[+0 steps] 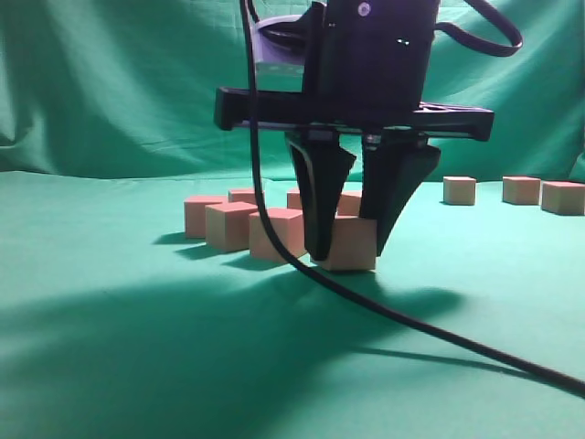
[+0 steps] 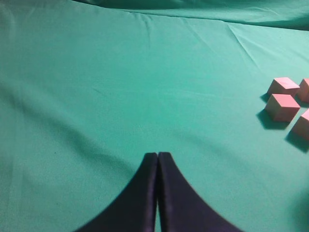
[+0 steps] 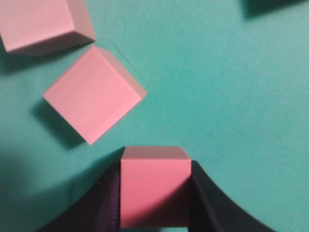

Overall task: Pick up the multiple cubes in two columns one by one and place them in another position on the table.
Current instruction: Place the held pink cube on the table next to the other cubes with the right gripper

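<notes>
The right end effector (image 3: 154,193) clamps the nearest cube (image 3: 154,186) at lower centre, ready for release on the worktop (image 1: 110,366), while the left end effector (image 2: 158,162) rests clenched and empty.

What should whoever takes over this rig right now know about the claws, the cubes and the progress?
Right claw: closed on the front cube, which sits on the table, not yet released.
Left claw: shut, empty, over bare cloth left of the cluster.
Cubes: main cluster beside the gripped one; three separate cubes at the exterior view's far right, apparently still to be moved.
Left to do: release this cube, then move the remaining ones, one at a time.
</notes>
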{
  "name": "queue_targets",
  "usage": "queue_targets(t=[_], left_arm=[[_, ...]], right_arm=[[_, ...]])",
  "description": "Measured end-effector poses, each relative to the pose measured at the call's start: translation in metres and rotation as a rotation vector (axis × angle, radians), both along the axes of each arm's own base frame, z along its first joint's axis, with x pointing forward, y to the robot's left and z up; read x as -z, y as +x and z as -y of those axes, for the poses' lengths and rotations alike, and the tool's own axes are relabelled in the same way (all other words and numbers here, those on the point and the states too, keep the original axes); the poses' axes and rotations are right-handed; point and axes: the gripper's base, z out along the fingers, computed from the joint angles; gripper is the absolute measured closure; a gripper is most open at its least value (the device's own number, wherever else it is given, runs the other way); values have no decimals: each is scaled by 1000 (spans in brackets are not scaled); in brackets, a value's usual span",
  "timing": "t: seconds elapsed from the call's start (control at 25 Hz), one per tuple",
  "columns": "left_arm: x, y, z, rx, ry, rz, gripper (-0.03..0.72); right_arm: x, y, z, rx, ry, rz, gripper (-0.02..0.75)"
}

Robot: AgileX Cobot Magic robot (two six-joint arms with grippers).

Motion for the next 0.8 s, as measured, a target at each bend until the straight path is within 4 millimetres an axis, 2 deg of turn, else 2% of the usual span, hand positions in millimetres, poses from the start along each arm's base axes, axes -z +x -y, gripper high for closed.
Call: queue_targets(t=[0.16, 0.44, 0.48, 0.56, 0.6, 0.64, 0.8], left_arm=[[0, 0, 0, 0, 0, 0, 688], [0, 0, 0, 0, 0, 0, 688], [0, 0, 0, 0, 0, 0, 688], [0, 0, 0, 0, 0, 0, 688], [0, 0, 0, 0, 0, 0, 688], [0, 0, 0, 0, 0, 0, 688], [0, 0, 0, 0, 0, 0, 688]], right_arm=[[0, 0, 1, -27, -12, 6, 470], [-4, 0, 2, -34, -42, -14, 218], [-9, 1, 1, -35, -41, -9, 193], [-26, 3, 0, -40, -35, 8, 207], [-38, 4, -1, -44, -28, 28, 207], [-51, 5, -1, -48, -18, 55, 167], [-104, 8, 10, -68, -26, 201, 181]])
